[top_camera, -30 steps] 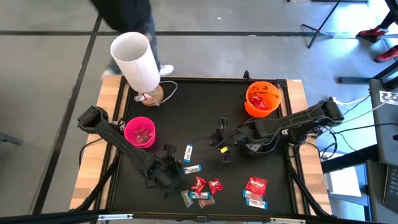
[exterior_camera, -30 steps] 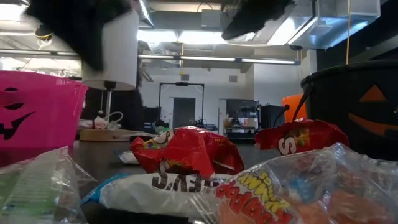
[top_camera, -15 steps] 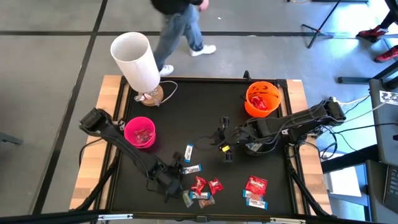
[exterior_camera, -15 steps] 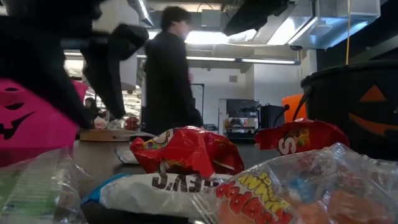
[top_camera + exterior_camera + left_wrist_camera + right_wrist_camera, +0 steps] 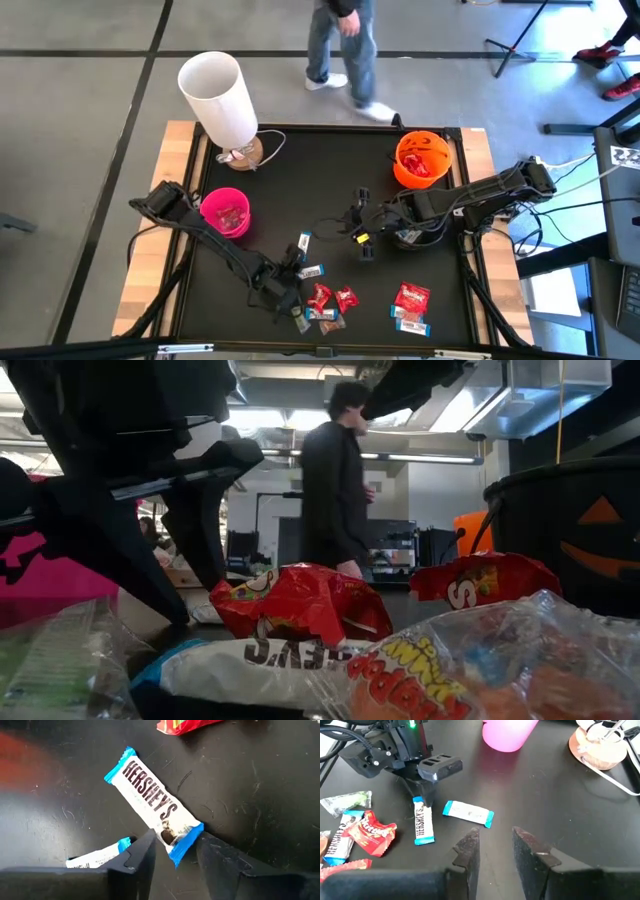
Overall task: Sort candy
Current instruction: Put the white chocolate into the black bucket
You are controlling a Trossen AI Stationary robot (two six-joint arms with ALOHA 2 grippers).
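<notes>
Lettering on white candy bar (image 5: 152,804) between open left hand (image 5: 175,852) fingers, wrist view only

The left claw (image 5: 297,272) hangs low over a blue-and-white candy bar (image 5: 310,271), right claw (image 5: 358,232) mid-table.

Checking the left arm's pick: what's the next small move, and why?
Probably lower the left end effector a touch and close. Its open fingers straddle one end of the Hershey's bar, which lies flat on the black mat, not yet gripped.
</notes>
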